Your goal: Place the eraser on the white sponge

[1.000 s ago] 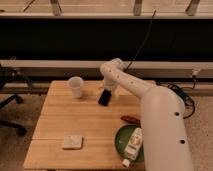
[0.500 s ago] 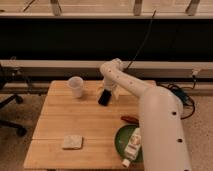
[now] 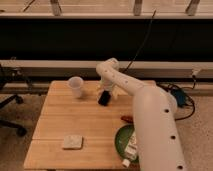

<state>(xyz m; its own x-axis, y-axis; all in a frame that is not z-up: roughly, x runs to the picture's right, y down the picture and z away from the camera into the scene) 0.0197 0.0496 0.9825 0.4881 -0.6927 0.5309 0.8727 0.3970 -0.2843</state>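
Note:
The black eraser (image 3: 104,98) stands tilted at the back middle of the wooden table (image 3: 60,122), right of the translucent cup (image 3: 76,87). My gripper (image 3: 105,91) is at the end of the white arm, directly over the eraser's top end and open around it. The white sponge (image 3: 72,142) lies flat near the table's front left, well apart from the gripper and the eraser.
A green bowl (image 3: 123,141) holding a white bottle (image 3: 131,149) sits at the front right, partly behind my arm. A thin red-brown item (image 3: 126,118) lies beside the arm. An office chair (image 3: 7,102) stands left of the table.
The gripper and the eraser have stayed at nearly the same spot at the back of the table; no clear movement shows.

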